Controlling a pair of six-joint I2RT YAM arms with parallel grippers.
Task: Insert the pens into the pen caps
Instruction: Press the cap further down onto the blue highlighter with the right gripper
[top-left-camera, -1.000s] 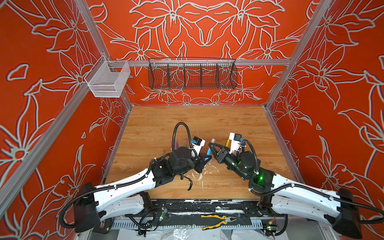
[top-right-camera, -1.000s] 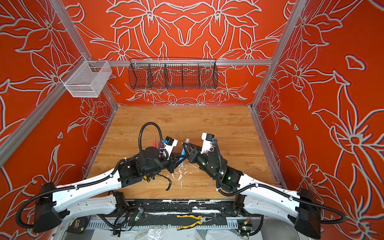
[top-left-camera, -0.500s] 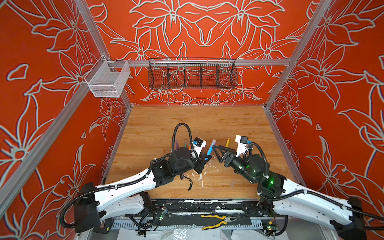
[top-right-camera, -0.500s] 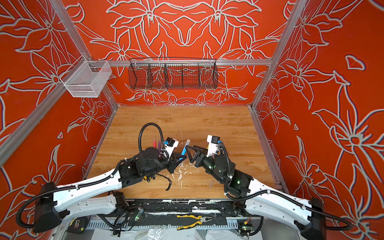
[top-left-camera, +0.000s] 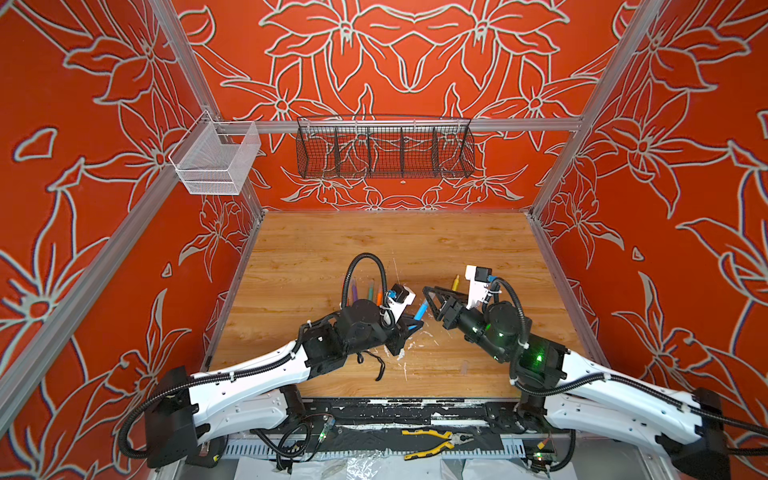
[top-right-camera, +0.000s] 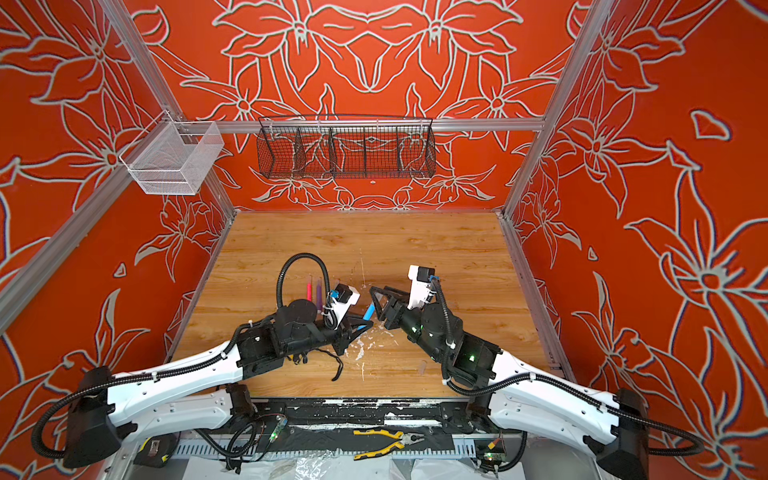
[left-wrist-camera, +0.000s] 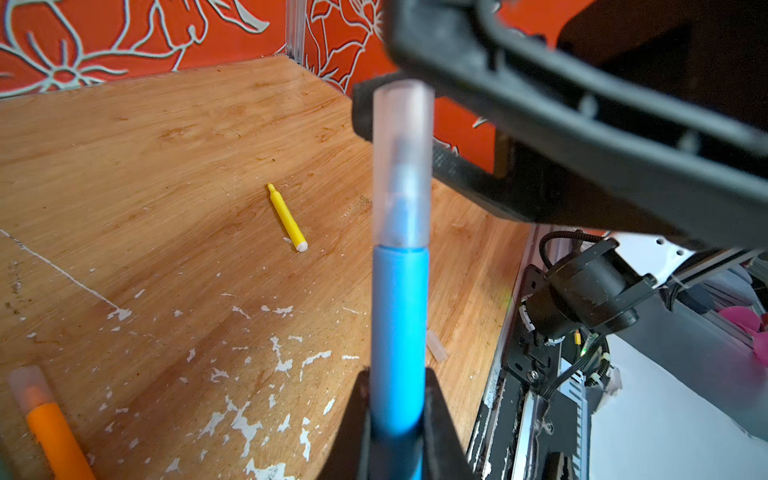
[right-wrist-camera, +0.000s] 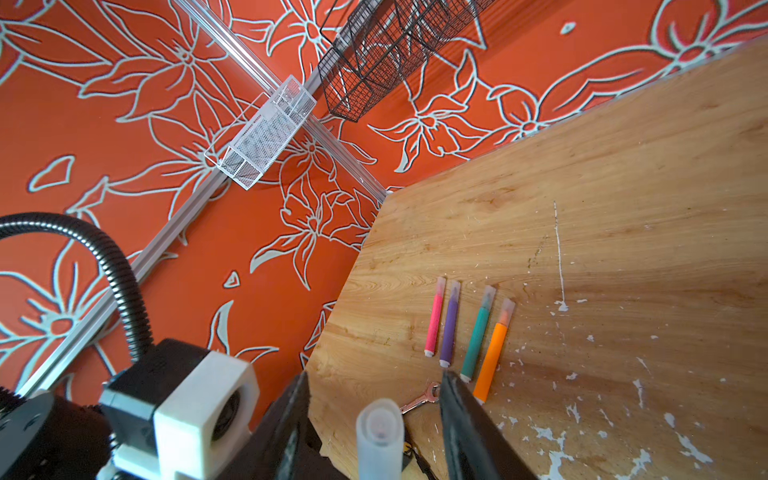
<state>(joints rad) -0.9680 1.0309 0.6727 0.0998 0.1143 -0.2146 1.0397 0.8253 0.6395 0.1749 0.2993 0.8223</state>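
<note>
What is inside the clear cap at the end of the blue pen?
The tapered tip of the blue pen shows faintly through the clear cap, which is seated down to the barrel. The frosted plastic blurs the very point.

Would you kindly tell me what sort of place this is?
Probably a robot test cell: two arms mounted at a wooden table, boxed in by aluminium-framed patterned walls, with a black wire basket hanging behind.
</note>
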